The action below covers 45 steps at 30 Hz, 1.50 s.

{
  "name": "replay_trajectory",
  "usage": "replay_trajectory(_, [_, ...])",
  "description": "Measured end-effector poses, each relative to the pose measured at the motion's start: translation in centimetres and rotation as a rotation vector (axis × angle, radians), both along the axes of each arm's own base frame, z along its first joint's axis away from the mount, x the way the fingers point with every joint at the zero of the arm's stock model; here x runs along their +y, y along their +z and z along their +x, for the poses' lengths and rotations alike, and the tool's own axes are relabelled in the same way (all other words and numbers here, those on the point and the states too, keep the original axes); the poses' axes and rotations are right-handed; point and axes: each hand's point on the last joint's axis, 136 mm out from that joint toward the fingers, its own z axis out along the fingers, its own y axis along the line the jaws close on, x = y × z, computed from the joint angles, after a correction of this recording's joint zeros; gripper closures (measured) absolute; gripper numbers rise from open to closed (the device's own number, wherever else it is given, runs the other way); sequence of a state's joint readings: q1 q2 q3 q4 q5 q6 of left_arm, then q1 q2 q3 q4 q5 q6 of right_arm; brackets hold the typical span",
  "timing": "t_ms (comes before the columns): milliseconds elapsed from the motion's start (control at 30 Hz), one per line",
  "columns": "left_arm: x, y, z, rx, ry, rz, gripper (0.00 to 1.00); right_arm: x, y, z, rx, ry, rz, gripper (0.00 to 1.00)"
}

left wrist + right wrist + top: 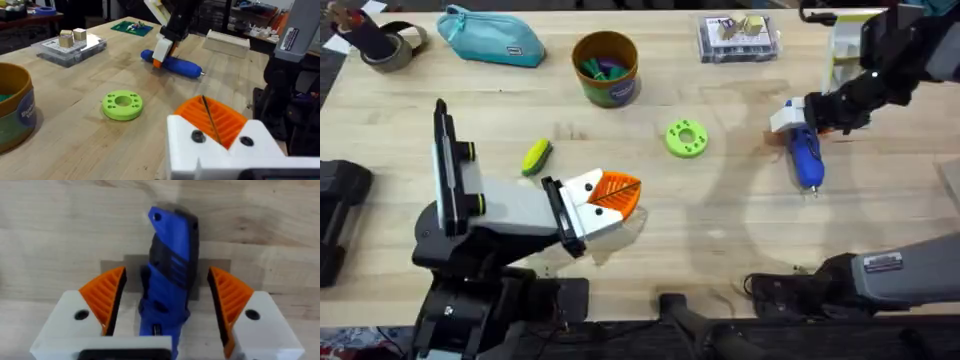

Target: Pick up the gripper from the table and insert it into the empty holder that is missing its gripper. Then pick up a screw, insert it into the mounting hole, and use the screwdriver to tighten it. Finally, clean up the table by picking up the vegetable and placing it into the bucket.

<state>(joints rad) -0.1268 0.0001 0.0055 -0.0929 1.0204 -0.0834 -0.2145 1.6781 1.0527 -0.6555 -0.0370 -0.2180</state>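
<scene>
Probably a workshop: wooden workbench [720,250], cluttered benches [250,30].

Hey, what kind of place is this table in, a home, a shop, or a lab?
Most likely a robotics lab or workshop. Two robot arms work at a wooden table, the right gripper open around a blue screwdriver, and cluttered workbenches stand behind.
</scene>
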Motion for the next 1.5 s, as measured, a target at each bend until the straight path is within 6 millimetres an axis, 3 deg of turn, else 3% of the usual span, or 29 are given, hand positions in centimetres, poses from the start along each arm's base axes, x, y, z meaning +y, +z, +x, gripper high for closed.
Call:
replay_trajectory(333, [0.0,0.0,0.0,0.000,0.000,0.000,0.994,-0.4,-0.5,0.8,-0.017,0.000,-0.026,0.036])
replay_trajectory(400, [0.0,0.0,0.0,0.000,0.000,0.000,0.994,-0.4,-0.5,0.8,-0.017,0.002,-0.027,0.074])
replay_trajectory(533, [0.0,0.0,0.0,-0.001,0.000,0.000,0.994,-0.5,-0.5,0.9,-0.019,0.010,-0.032,0.304])
replay_trajectory(633, [0.0,0.0,0.0,0.000,0.000,0.000,0.994,-0.6,-0.5,0.9,-0.020,0.012,-0.036,0.600])
replay_trajectory(700, [0.0,0.0,0.0,0.000,0.000,0.000,0.994,-0.6,-0.5,0.9,-0.019,0.013,-0.038,0.887])
replay_trajectory(733, [0.0,0.0,0.0,0.000,0.000,0.000,0.994,-0.5,-0.6,0.9,-0.016,0.012,-0.036,0.961])
replay_trajectory(1100, [0.0,0.0,0.0,0.000,0.000,0.000,0.994,-0.3,-0.7,0.6,-0.005,0.015,-0.022,0.976])
replay_trajectory(1267, [0.0,0.0,0.0,0.000,0.000,0.000,0.994,0.9,-0.1,-0.1,0.004,0.026,0.042,0.976])
replay_trajectory(1367, [0.0,0.0,0.0,0.000,0.000,0.000,0.994,2.0,1.5,-0.4,-0.020,0.037,0.091,0.976])
replay_trajectory(1500, [0.0,0.0,0.0,0.000,0.000,0.000,0.994,2.9,6.6,1.2,-0.172,0.056,0.119,0.976])
